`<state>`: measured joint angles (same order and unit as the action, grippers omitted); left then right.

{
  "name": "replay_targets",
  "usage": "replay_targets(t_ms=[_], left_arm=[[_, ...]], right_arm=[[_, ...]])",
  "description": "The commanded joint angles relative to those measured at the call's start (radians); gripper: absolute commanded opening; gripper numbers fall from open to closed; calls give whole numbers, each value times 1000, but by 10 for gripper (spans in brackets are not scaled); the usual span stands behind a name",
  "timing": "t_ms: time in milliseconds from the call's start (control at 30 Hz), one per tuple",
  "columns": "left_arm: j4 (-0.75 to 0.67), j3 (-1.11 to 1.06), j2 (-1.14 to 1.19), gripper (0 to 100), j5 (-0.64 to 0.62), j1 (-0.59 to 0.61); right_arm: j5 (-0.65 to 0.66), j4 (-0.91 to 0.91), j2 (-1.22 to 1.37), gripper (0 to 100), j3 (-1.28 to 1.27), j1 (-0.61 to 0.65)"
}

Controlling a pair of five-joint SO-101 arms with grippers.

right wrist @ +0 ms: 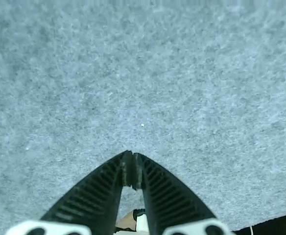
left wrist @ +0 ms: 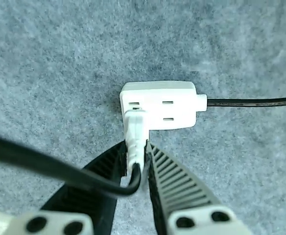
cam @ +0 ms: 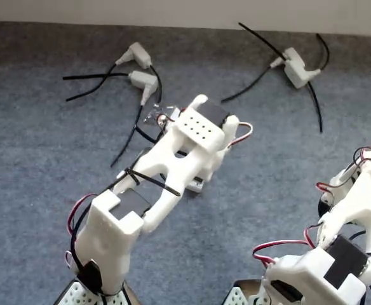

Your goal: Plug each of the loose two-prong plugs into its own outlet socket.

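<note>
The left gripper (left wrist: 138, 164) grips a plug (left wrist: 134, 132) touching the outlet socket (left wrist: 168, 104) ahead; right gripper (right wrist: 133, 169) clenched, empty

Fuzzy felt mat (left wrist: 59, 58), smooth plastic outlet (left wrist: 175, 93)

The left gripper (left wrist: 136, 149) has its ribbed black fingers (left wrist: 170, 174) closed on a white plug (left wrist: 134, 131), one against each side. The plug's front end touches the slotted face of a white outlet (left wrist: 168, 102), at the socket farthest from the outlet cord (left wrist: 253, 102); its prongs cannot be seen. The black plug cord (left wrist: 45, 164) bends out of the plug's rear, between the fingers, and runs off sideways. The outlet lies flat on the grey felt desk (left wrist: 59, 54).
</note>
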<state>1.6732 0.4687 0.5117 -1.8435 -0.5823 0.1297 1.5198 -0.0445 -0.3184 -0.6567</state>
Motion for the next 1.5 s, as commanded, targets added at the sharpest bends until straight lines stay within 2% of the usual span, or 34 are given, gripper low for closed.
replay_targets(t_ms=[0,700,1000,1133,1233,1400,1467], left_arm=[[14,28,-10,7,-9,12],[5,-42,-1,7,-8,47],[-130,-194,-1,7,-3,48],[-163,-248,-1,7,5,91],[-160,-262,-1,7,141,120],[-153,-265,-1,7,539,163],[-155,-263,-1,8,612,166]], right_arm=[[-2,-10,-10,7,1,-2],[-2,-10,-5,7,-4,-2],[-2,-8,-5,7,-7,-5],[-2,-8,-5,7,-7,-7],[-2,-5,-5,7,-7,-8],[-2,-1,-5,7,-7,-2],[-2,-1,-5,7,-7,-2]])
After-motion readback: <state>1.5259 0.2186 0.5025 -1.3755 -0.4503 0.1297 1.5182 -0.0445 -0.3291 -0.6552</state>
